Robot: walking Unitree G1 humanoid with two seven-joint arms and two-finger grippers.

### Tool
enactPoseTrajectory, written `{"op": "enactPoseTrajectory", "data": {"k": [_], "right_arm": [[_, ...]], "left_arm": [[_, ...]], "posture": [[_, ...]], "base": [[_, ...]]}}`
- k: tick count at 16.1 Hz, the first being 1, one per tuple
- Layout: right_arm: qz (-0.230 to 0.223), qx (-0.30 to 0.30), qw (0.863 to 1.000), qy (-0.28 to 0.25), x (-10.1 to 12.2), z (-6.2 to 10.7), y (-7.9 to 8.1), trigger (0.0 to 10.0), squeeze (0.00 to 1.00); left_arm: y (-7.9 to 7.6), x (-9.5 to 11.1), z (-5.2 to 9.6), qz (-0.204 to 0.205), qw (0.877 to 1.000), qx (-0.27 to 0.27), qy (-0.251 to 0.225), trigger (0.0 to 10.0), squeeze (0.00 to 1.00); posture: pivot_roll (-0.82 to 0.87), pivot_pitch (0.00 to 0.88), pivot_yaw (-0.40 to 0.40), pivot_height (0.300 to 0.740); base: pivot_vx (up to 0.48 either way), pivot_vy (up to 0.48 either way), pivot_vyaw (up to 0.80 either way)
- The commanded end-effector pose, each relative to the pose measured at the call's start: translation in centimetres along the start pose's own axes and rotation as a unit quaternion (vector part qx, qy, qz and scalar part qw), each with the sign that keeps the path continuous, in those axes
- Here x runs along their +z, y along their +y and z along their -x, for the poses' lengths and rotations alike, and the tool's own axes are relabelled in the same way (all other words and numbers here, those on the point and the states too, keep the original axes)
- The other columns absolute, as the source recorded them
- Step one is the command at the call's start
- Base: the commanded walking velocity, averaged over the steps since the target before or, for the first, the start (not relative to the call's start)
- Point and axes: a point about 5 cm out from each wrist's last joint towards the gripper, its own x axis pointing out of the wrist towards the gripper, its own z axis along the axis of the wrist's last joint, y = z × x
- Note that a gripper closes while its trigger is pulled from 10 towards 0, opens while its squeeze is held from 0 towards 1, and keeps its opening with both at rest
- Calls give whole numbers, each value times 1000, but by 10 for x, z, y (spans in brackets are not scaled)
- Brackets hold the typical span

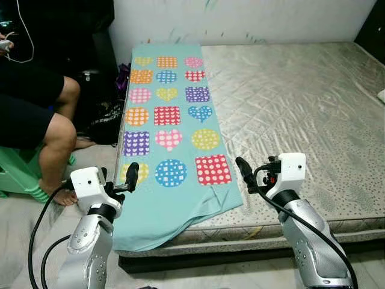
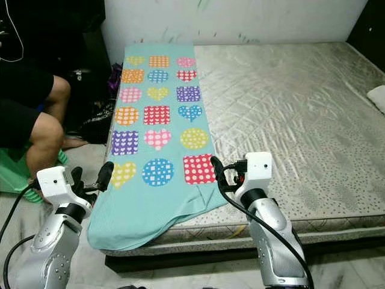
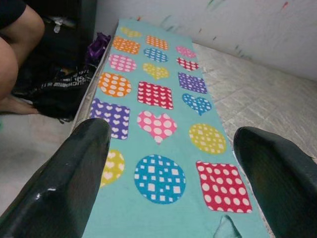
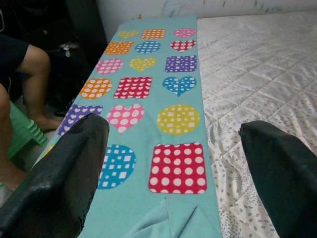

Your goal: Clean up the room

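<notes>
A: Where did the blanket [image 1: 170, 129] lie?

B: It ran lengthwise down the left side of the mattress [image 1: 301, 114], from the wall to the near edge, where its end drooped over and hung toward the floor. A person [image 1: 33, 114] sat on a green stool [image 1: 18, 174] just beside that side.

A: And the robot's grippers?

B: The left gripper [image 1: 130, 178] hovered at the blanket's near left edge, the right gripper [image 1: 245, 174] just off its near right corner. Both stood spread wide and held nothing.

A: How would the cloth have handled?

B: Likely light, thin and limp; it would sag and bunch wherever it was lifted. The near corners looked the best places to pinch. A fold near the right corner seemed doubled over, though the wrist views cropped it.
</notes>
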Motion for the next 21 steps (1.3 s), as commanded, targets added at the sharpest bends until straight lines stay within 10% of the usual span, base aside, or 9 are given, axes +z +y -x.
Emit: {"op": "enactPoseTrajectory", "data": {"k": [1, 21], "right_arm": [[-1, 6, 1000, 0, 2, 2, 0, 10000, 0], [24, 45, 999, -10, 6, -3, 6, 10000, 0]], "left_arm": [[1, 0, 3, 1, 1000, 5, 3, 10000, 0], [-5, 9, 3, 8, 1000, -6, -27, 10000, 0]], "posture": [[-195, 125, 0, 665], [-192, 109, -8, 591]], "base": [[0, 0, 0], [93, 0, 0]]}}
